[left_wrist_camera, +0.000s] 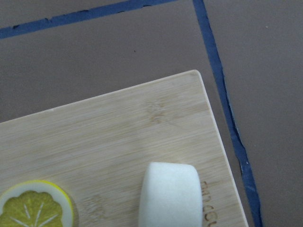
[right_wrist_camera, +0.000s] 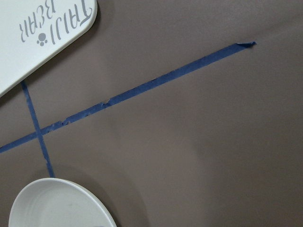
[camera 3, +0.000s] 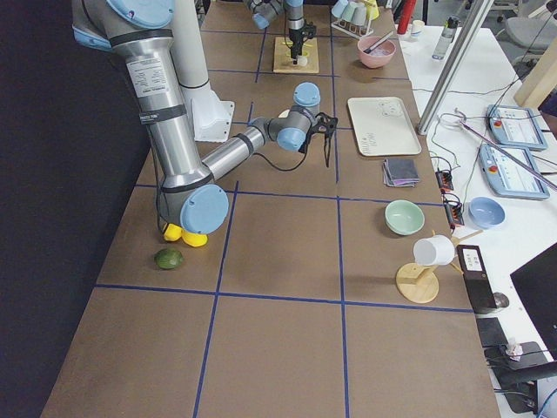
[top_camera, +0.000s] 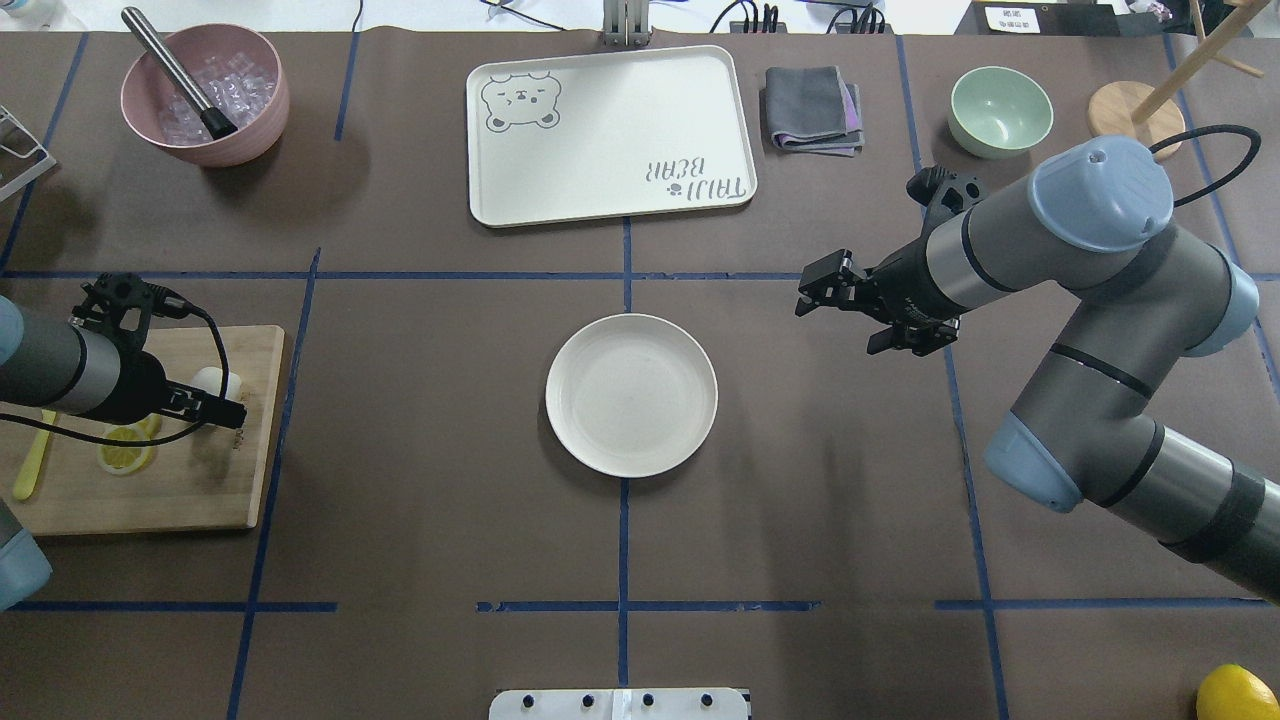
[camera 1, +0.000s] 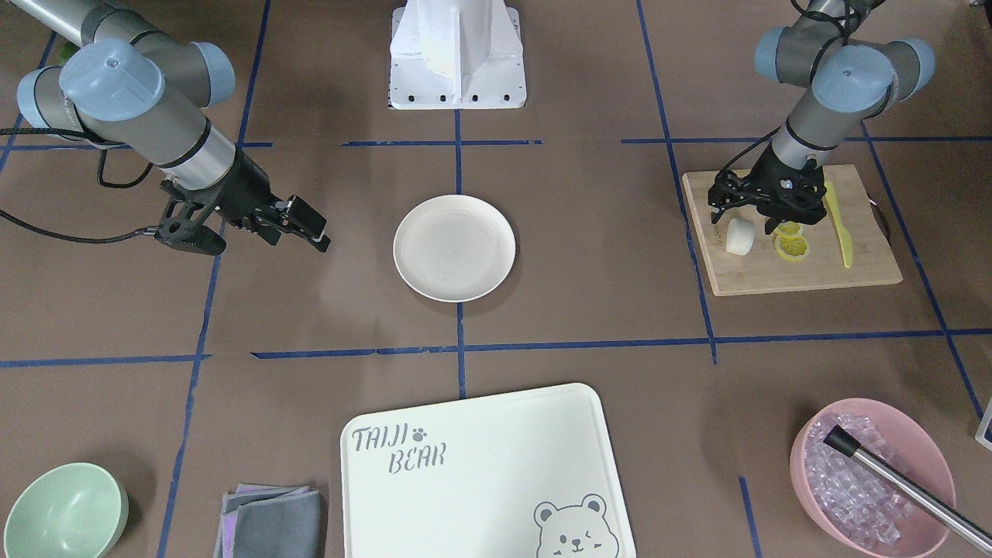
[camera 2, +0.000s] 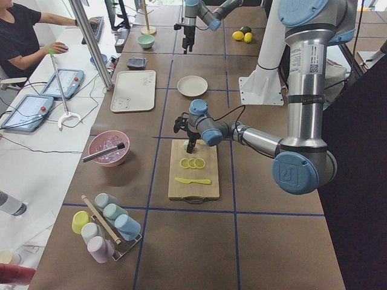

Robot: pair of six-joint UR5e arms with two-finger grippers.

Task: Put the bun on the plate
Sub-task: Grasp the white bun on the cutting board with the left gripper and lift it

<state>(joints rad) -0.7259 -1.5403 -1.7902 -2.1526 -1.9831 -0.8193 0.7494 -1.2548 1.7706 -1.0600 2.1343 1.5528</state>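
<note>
The bun (camera 1: pixel 739 235) is a small white lump lying on a wooden cutting board (camera 1: pixel 790 275), beside yellow lemon slices (camera 1: pixel 792 246). My left gripper (camera 1: pixel 763 219) hovers just above the board, over the bun and slices, jaws spread open with nothing between them. The left wrist view looks down on the bun (left_wrist_camera: pixel 170 196) at its lower edge. The cream plate (camera 1: pixel 454 247) sits bare at the table's centre, also seen from overhead (top_camera: pixel 631 395). My right gripper (top_camera: pixel 842 315) hangs open and empty above the table beside the plate.
A yellow knife (camera 1: pixel 841 232) lies on the board. A white bear-print tray (camera 1: pixel 480 465), a folded grey cloth (camera 1: pixel 271 519), a mint-green bowl (camera 1: pixel 62 511) and a pink bowl of ice (camera 1: pixel 872 473) with a metal tool line the far side.
</note>
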